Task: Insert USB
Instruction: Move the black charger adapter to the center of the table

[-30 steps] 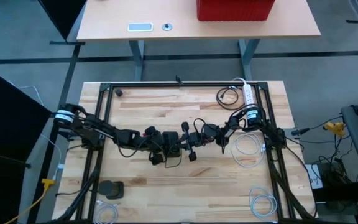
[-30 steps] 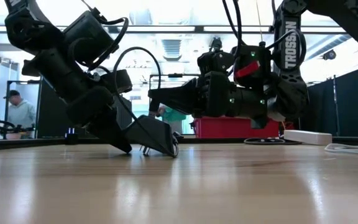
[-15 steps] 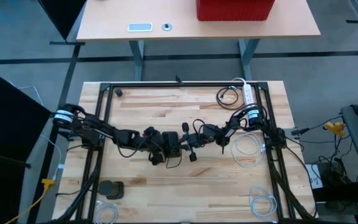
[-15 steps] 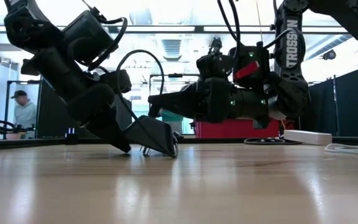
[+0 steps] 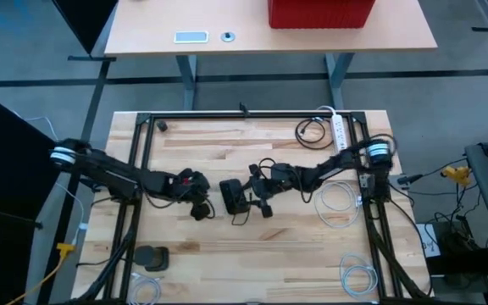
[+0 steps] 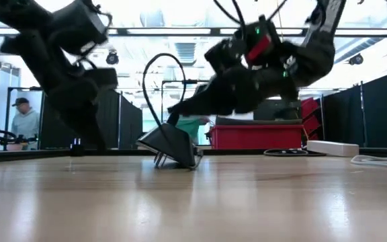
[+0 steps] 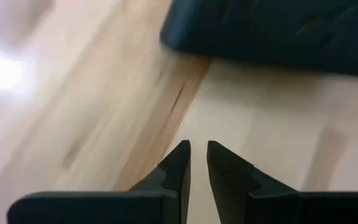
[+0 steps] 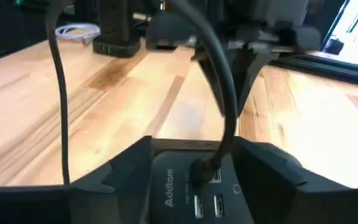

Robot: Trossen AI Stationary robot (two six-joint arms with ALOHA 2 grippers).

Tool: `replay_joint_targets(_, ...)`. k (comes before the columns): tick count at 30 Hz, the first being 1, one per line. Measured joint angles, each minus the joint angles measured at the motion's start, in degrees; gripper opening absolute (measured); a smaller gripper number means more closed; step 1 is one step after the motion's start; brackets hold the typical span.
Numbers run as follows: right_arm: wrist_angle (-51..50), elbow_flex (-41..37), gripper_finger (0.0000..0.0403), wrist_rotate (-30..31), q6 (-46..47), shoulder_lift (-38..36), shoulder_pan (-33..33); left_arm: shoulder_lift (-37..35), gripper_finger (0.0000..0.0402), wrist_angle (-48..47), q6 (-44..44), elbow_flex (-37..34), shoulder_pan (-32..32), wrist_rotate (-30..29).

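Since a second earlier the left gripper [image 5: 200, 206] had pulled away from the USB hub [image 5: 235, 197], jaws nearly clenched and empty, while the right gripper [image 5: 252, 196] had released, jaws straddling the hub tilted on the desk [image 5: 227, 254], cable [image 6: 160, 74] plugged in.

Two dark cabled arms, pointed fingers [image 7: 178, 168]

A lab or robotics workshop is showing here: a wooden worktop [image 5: 227, 246] sitting in a black metal frame [image 5: 244, 115] at frame centre, black curtains [image 6: 375, 114] hanging at right, ceiling strip lights [image 6: 180, 30] glowing overhead.
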Motion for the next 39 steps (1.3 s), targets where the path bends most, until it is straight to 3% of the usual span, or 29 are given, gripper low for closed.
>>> replay_joint_targets(5, -16.3, 0.1, 0.0244, 0.8, -5.2, -8.3, -0.3, -6.6, 0.0043, -0.4, 0.5, 0.0, -3.5, -13.6)
replay_joint_targets(9, -20.5, 0.1, 0.0244, 3.1, -7.5, -8.1, -1.0, -10.6, 0.0043, 0.1, 2.5, 0.0, -5.6, -29.2)
replay_joint_targets(11, -19.6, 0.1, 0.0238, 3.5, -6.9, -6.4, -1.1, -12.4, 0.0043, 0.4, 4.2, 0.0, -6.1, -32.4)
replay_joint_targets(16, -18.0, 0.0, 0.0216, 8.3, -3.5, -2.1, -1.0, -18.1, 0.0043, -3.1, 7.2, 0.7, -6.4, -32.9)
replay_joint_targets(22, -16.2, 3.1, 0.0190, 8.7, 2.1, 2.0, 0.3, -27.9, 0.0043, -11.6, 7.8, 0.8, -6.3, -33.5)
replay_joint_targets(28, -16.3, 12.8, 0.0171, 8.5, 5.8, 10.5, 2.2, -33.6, 0.0043, -14.0, 7.7, -0.3, -6.5, -30.3)
replay_joint_targets(39, -17.1, 32.9, 0.0148, 9.6, 9.0, 23.1, 2.0, -34.4, 0.0043, -19.4, 5.5, -0.4, -6.6, -26.2)
